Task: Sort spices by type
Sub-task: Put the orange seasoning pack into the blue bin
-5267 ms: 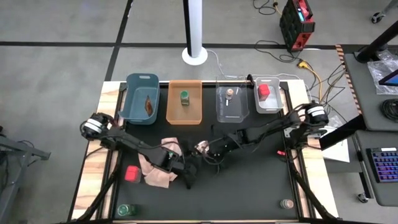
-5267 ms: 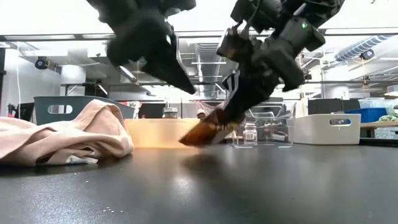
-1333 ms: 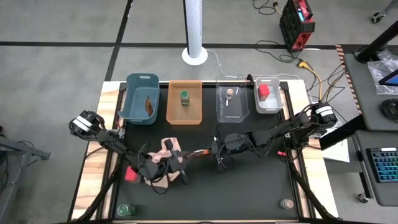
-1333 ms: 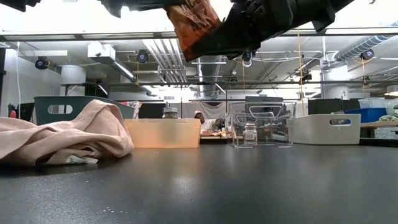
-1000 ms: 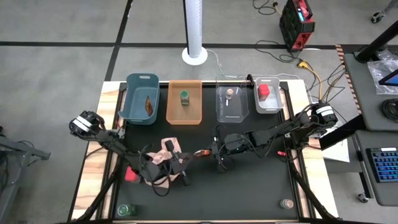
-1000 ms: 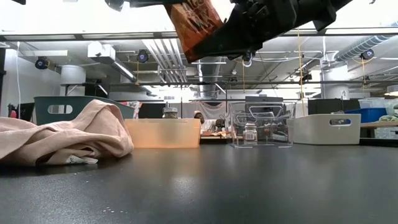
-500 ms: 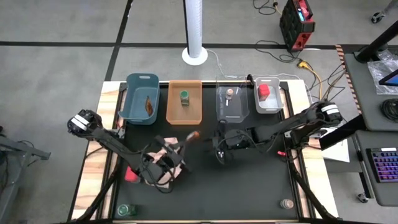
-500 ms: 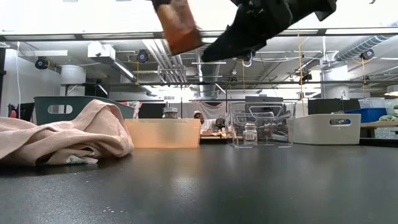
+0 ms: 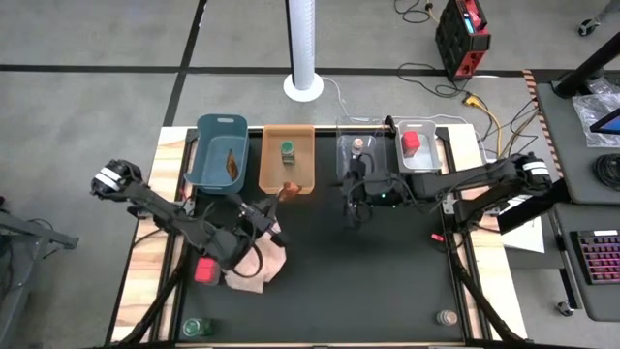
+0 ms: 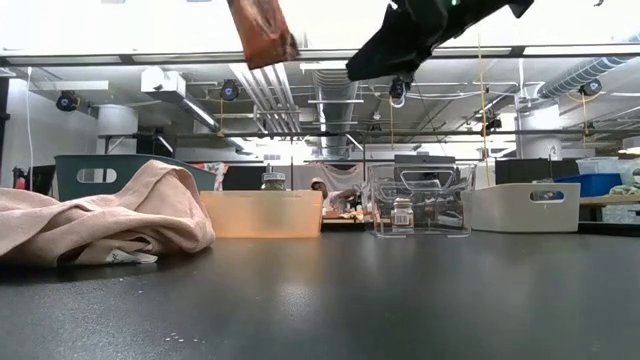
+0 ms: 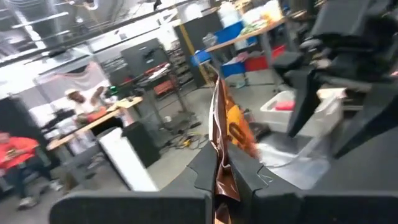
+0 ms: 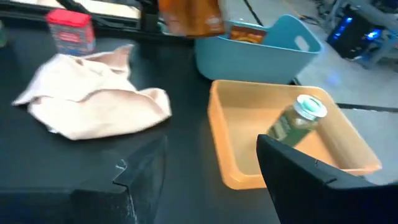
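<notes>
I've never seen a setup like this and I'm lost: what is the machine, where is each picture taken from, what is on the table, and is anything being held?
It is two dark robot arms at a black table. One camera looks straight down, one sits at tabletop height, and one rides on each wrist.

Along the far edge stand four bins: blue bin, orange bin, clear bin, white bin, each already holding one spice. A pink cloth, a red container, a green-capped jar and a tan-lidded jar lie nearer.

The left gripper is shut on an orange-brown foil packet, raised above the table. The right gripper is open and empty.
</notes>
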Robot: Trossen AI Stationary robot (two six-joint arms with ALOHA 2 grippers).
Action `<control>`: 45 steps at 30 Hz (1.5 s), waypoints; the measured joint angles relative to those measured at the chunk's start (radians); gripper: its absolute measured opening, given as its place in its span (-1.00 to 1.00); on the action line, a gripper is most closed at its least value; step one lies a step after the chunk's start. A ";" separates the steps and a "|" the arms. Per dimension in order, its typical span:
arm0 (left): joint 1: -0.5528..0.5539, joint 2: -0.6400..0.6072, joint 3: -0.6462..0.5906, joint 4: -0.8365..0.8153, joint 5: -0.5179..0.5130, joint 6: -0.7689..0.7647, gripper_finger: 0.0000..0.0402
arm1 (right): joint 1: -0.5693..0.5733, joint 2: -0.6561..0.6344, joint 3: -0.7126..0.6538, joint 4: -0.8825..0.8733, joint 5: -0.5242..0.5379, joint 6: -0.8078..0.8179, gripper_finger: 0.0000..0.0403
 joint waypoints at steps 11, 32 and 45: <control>0.151 -0.117 -0.050 -0.222 0.123 -0.200 -1.00 | -0.082 0.000 -0.009 -0.001 -0.003 -0.020 0.16; 0.373 -0.296 0.181 -1.631 0.312 -1.194 -1.00 | -0.128 0.055 -0.027 0.080 -0.094 -0.042 0.21; 0.499 -0.353 0.155 -2.161 0.329 -1.672 -1.00 | -0.129 0.055 -0.038 0.121 -0.112 0.008 0.31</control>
